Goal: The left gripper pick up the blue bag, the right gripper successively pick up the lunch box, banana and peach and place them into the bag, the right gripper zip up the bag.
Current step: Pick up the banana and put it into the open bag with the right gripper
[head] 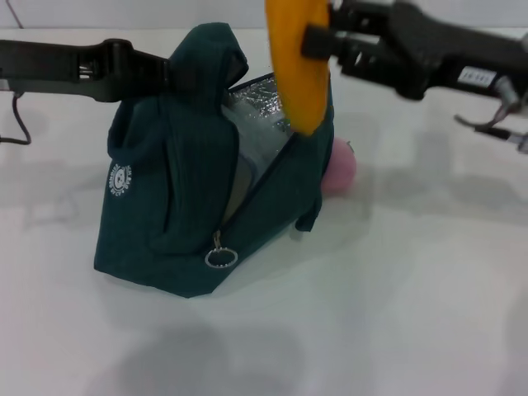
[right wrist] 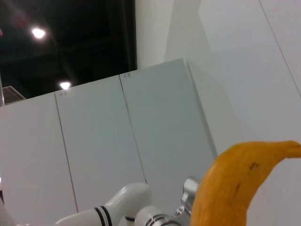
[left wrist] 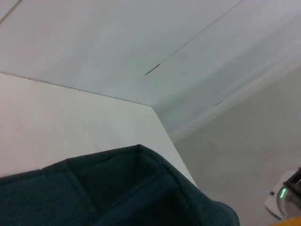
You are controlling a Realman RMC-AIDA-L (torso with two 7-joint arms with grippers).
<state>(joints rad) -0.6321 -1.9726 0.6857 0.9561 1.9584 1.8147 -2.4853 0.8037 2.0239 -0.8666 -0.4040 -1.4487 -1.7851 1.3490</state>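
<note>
the white tabletop carries the blue bag, which stands upright with its mouth open toward the robot's right, silver foil lining showing and the zipper ring hanging at the foot of the opening. the left claw reaches in from the left and is closed on the bag's top fold, holding it up. the right claw hangs above the bag's open edge, clamped on the banana, which points down with its lower tip just over the mouth. the peach rests on the tabletop, touching or just beside the bag's far right side. the lunch box cannot be made out; something pale shows inside the lining, but i cannot tell what it is. the step in hand looks to be the banana's placement. next, the right claw should lower the fruit through the opening without snagging the rim, let go, then go for the peach.
</note>
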